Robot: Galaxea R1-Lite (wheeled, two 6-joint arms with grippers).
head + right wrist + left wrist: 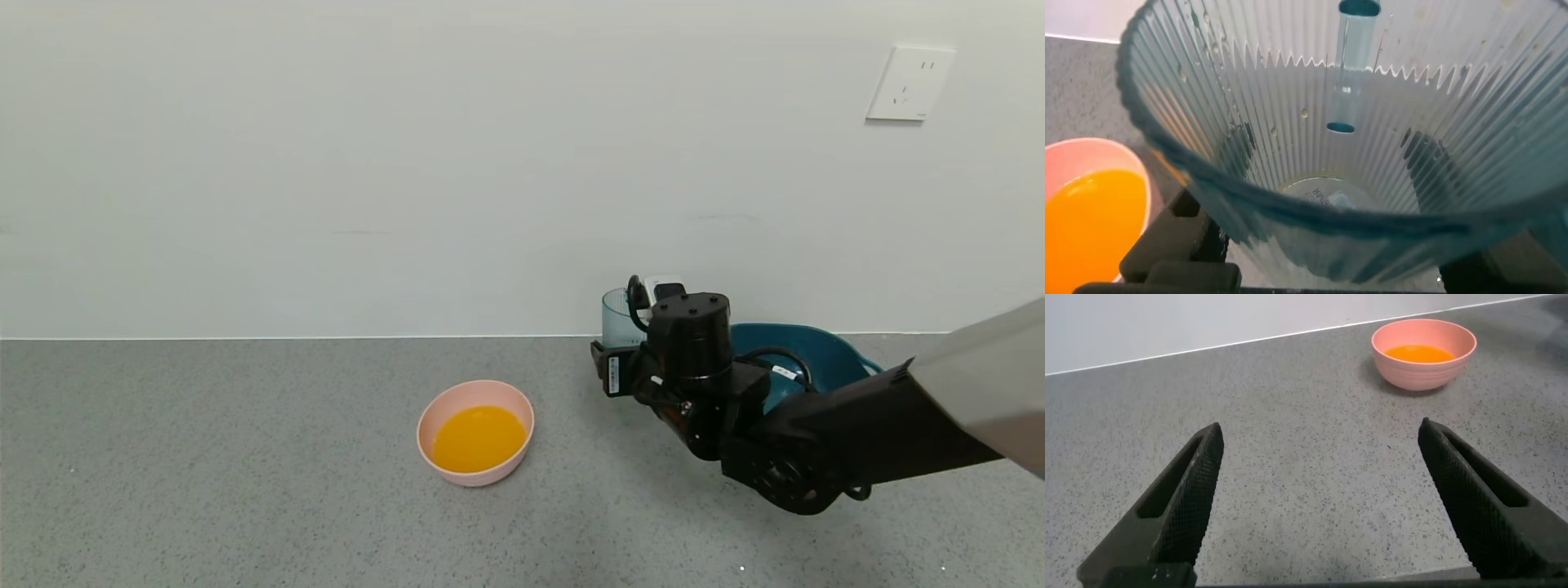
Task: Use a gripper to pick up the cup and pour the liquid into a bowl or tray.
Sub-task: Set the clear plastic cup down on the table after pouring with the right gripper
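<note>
The pale pink bowl [476,386] stands on the grey table and holds the orange liquid [478,438]. My right gripper [629,343] is shut on the translucent blue-green cup [616,317], upright, to the right of the bowl and apart from it. In the right wrist view the cup [1315,188] looks empty, with a few drops on its ribbed wall; dark fingers [1237,151] show through both sides, and the bowl [1094,151] with liquid [1086,220] lies beside it. My left gripper [1320,429] is open and empty over bare table, the bowl [1421,374] far ahead.
A dark teal tray [816,351] stands just behind my right arm by the wall. A white wall socket [910,82] sits high on the right. The white wall runs along the table's far edge.
</note>
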